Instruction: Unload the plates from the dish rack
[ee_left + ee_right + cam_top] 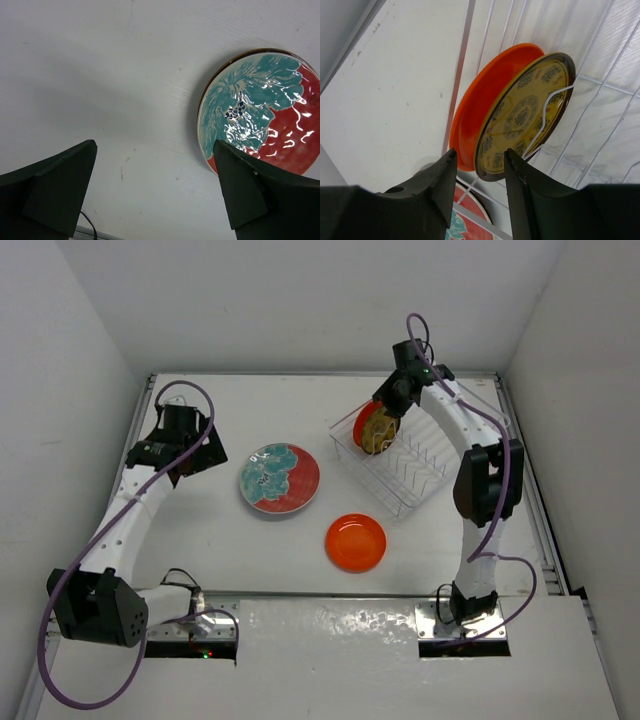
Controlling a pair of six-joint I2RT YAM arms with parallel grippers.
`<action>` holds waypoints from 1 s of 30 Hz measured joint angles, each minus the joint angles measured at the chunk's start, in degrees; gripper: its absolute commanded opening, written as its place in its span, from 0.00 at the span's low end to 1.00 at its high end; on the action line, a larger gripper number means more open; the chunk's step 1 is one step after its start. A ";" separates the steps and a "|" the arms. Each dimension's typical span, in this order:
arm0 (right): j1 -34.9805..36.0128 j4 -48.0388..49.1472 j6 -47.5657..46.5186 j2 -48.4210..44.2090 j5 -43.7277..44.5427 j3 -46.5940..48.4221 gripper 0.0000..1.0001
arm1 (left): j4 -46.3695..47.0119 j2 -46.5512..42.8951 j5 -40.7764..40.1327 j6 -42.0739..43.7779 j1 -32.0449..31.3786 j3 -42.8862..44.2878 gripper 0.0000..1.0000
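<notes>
- at the far right of the counter (250,550), dish rack (410,475): clear walls and thin wire tines, hard to trace against the white surface.
- amber-yellow plate (522,117): on edge at the rack's far-left end, close against an orange plate (482,95) behind it. most of the orange face is hidden, and both near rims are cut off by the right pincer (480,152).
- right pincer: fingers apart, one on each side of the paired rims; cannot tell whether they press. right arm rises along the right edge and bends left over the rack.
- red patterned plate (280,478): flat mid-counter, clipped by the left wrist view's edge.
- second orange plate (356,542): flat, near the rack's front.
- left pincer (154,145): spread wide, holding nothing, over bare counter just left of the patterned plate; left arm bowed along the left edge.
</notes>
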 measured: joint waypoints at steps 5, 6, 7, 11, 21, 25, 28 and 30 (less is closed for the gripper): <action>0.00 -0.48 0.48 1.49 1.11 0.13 0.37 | 0.61 -0.28 -0.26 0.26 0.00 0.00 0.99; 0.00 -0.50 0.55 1.86 1.14 0.11 0.37 | 0.68 -0.28 -0.33 0.28 0.00 0.00 0.99; 0.00 -0.44 0.76 2.23 1.09 0.04 0.36 | 0.72 -0.28 -0.35 0.33 0.00 0.00 0.99; 0.00 0.81 1.42 2.78 0.55 0.11 0.12 | 0.79 -0.26 -0.33 0.50 0.00 0.00 0.99; 0.07 1.03 2.23 0.57 0.52 0.11 0.00 | 0.96 0.24 -0.39 1.07 0.00 0.02 0.99; -0.39 1.51 1.92 -5.44 -0.09 -0.24 0.00 | 1.01 0.68 -0.42 1.07 0.00 0.02 0.99; -0.46 3.08 0.42 -11.80 -1.92 -0.28 0.00 | 1.11 0.72 -0.68 1.07 0.00 0.02 0.99; -0.39 3.72 -2.56 -15.89 -4.20 -0.20 0.00 | 1.11 0.72 -1.18 1.03 0.00 0.02 0.99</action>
